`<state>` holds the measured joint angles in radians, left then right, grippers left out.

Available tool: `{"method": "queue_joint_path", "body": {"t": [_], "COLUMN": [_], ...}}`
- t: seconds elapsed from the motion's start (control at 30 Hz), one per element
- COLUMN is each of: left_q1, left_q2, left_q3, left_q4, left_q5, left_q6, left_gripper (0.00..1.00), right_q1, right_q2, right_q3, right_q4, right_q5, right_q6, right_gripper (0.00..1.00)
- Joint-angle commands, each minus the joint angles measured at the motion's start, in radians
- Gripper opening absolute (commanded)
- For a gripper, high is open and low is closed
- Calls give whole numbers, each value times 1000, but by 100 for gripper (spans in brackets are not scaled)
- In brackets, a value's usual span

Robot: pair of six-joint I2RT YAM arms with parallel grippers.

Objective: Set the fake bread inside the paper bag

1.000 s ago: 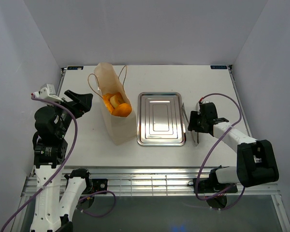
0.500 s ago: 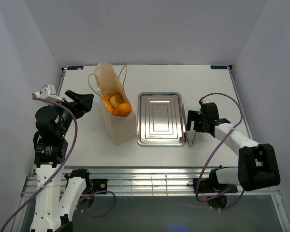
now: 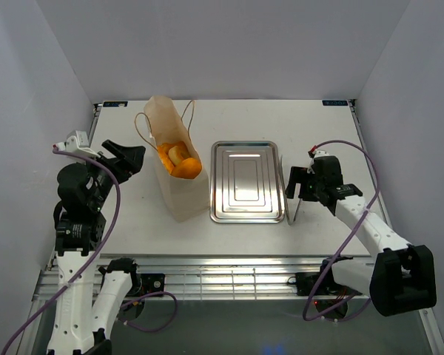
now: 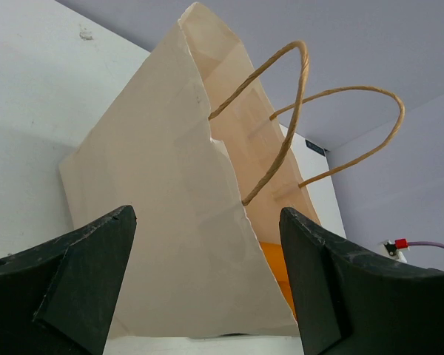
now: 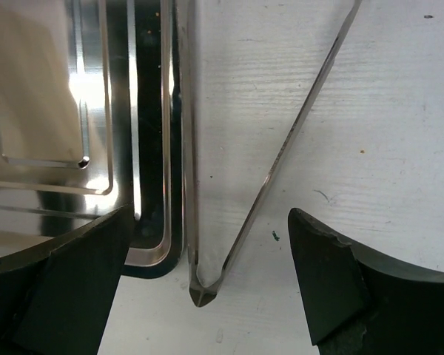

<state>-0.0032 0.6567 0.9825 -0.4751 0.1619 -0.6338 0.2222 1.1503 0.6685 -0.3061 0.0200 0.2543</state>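
The left arm rises from its base at the near left corner, folds at the elbow and levels its wrist toward the middle of the table (image 3: 133,214), so that the left gripper (image 3: 129,157) faces the left side of the paper bag (image 3: 179,188) without touching it; its jaws stand wide and hold nothing. The right arm reaches forward and inward from the near right, forearm low, with the right gripper (image 3: 294,185) tipped down over the metal tongs (image 3: 290,201). Its fingers are spread fully, one on either side of the tongs, gripping nothing. The tongs lie flat on the table in a narrow V, one leg running just beside the right rim of the silver tray (image 3: 246,146). The bag stands upright just left of the tray, mouth open and handles up, with the fake bread (image 3: 179,159) showing tan among orange fruit inside it. Two small blue labels (image 3: 334,103) sit at the table's far corners, their print too small to read.
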Motion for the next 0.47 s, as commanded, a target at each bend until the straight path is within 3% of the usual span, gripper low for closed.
{"method": "queue_joint_path", "body": {"t": [0.0,0.43], "left_q1": [2,2], "left_q2": [-12,-68], "left_q3": [-27,-111], "left_q4": [13,23], "left_q5": [13,-1], "left_q6": [-10,-23], "left_gripper": [89,89], "right_q1": [-6,-6], "right_q2": [-53,-222], "right_q3": [34,-96], "right_q4": [-30,94], "right_q5": [-81,-359], "right_q6": [6,51], "right_gripper": [90,90]}}
